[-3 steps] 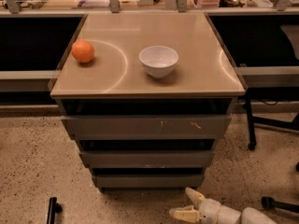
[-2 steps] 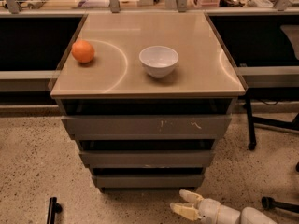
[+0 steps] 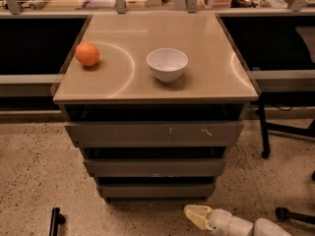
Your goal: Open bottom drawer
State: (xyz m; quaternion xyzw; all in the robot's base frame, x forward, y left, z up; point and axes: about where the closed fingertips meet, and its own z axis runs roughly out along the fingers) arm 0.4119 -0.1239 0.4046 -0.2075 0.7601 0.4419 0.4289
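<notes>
The bottom drawer [image 3: 156, 190] is the lowest and narrowest of three plain grey fronts on the cabinet, and it sits shut just above the speckled floor. The middle drawer [image 3: 155, 167] and the top drawer [image 3: 153, 132], which has pale scratch marks, are above it. My gripper [image 3: 198, 216] is low at the bottom edge of the view. It is just below and to the right of the bottom drawer's front, points left, and does not touch the drawer. My pale arm runs off to the lower right.
An orange [image 3: 87, 54] and a white bowl [image 3: 167, 64] sit on the cabinet's tan top [image 3: 211, 38]. A black object [image 3: 55, 220] lies on the floor at the lower left. A dark leg [image 3: 263, 132] and a wheeled base [image 3: 288, 214] stand on the right.
My gripper has nearly closed but has hardly moved. The drawers, orange and bowl have not moved.
</notes>
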